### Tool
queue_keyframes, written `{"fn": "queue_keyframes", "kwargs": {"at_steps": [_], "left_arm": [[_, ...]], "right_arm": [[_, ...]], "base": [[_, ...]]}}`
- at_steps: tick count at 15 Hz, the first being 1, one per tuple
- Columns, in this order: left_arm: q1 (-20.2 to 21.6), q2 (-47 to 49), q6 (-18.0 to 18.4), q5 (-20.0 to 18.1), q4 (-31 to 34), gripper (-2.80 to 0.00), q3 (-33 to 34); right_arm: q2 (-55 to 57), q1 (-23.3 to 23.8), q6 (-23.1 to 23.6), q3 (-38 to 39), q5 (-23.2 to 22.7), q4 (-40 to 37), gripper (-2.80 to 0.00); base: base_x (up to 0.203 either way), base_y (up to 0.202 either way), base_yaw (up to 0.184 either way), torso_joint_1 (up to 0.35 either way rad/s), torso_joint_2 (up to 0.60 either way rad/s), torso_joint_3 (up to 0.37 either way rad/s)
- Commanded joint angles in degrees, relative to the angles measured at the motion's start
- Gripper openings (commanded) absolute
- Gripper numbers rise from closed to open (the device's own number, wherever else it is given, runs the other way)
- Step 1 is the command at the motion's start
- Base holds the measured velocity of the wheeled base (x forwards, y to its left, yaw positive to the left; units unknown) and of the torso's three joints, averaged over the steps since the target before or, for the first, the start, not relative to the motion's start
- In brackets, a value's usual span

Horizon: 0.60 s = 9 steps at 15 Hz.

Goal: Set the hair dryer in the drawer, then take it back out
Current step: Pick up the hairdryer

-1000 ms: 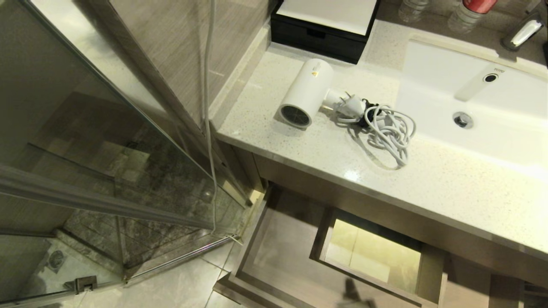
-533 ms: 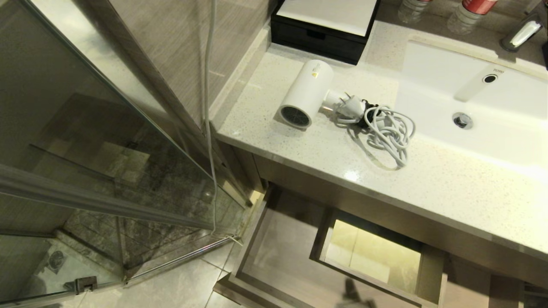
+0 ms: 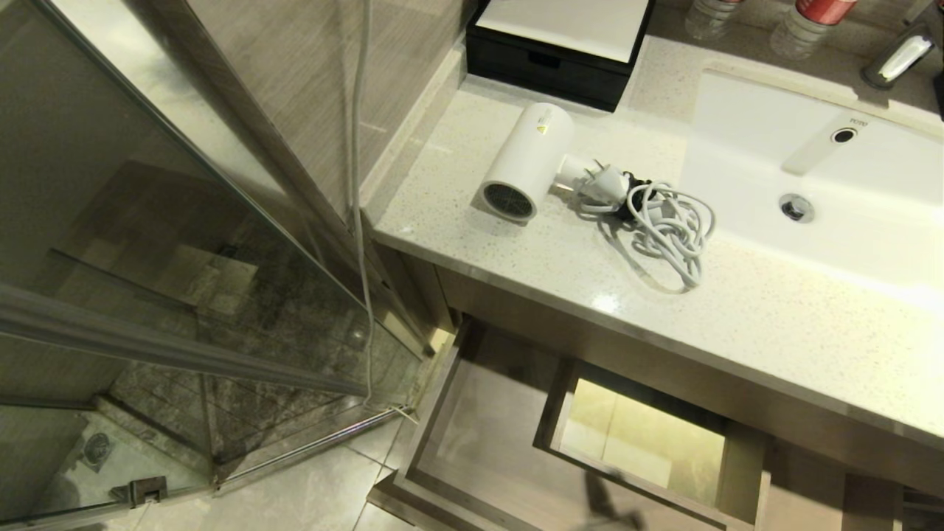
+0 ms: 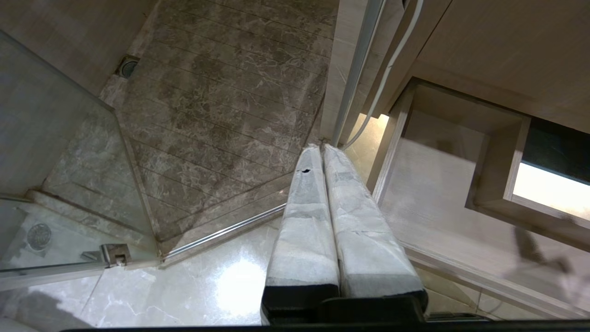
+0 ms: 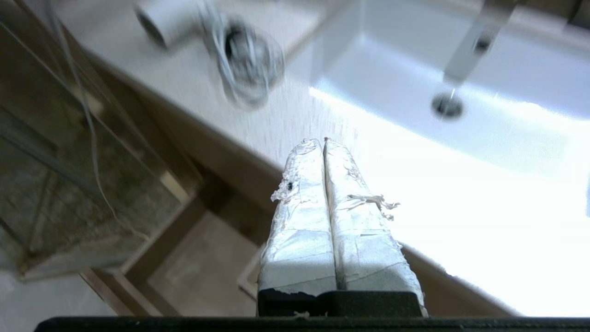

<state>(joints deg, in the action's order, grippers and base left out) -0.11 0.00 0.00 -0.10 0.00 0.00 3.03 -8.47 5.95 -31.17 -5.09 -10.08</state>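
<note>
While drawer (image 3: 479,442) gapes, both claws pressed together; hair dryer (image 3: 525,162) near counter edge

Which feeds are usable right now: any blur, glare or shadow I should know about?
Head view: sharp, with a small glare spot on the speckled stone countertop and a dim shadow across the open light-wood drawer. Right wrist view: motion-smeared, the white cylindrical hair dryer blurred, the white sink basin blown out. Left wrist view: sharp, one floor glare patch.

Hair dryer (image 3: 527,158) on speckled countertop (image 3: 737,317)
</note>
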Motion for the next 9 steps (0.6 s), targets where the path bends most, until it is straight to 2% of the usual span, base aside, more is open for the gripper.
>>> {"fn": "queue_keyframes", "kwargs": {"at_steps": [1,3,5,9], "left_arm": [[0.02,0.0,0.0,0.01,0.0,-2.8,0.09],[0.02,0.0,0.0,0.01,0.0,-2.8,0.09],[0.02,0.0,0.0,0.01,0.0,-2.8,0.05],[0.02,0.0,0.0,0.01,0.0,-2.8,0.09]], "right_arm": [[15.56,-0.87,0.17,-22.37,-3.5,-15.04,-2.8],[30.58,-3.93,0.83,-33.61,-8.88,-22.75,-2.8],[42.54,-7.99,3.08,-40.97,-12.6,-27.25,-2.8],[60.63,-18.28,13.29,-50.59,-19.86,-32.95,-2.8]], "base": [[0.0,0.0,0.0,0.0,0.0,0.0],[0.0,0.0,0.0,0.0,0.0,0.0],[0.0,0.0,0.0,0.0,0.0,0.0],[0.0,0.0,0.0,0.0,0.0,0.0]]}}
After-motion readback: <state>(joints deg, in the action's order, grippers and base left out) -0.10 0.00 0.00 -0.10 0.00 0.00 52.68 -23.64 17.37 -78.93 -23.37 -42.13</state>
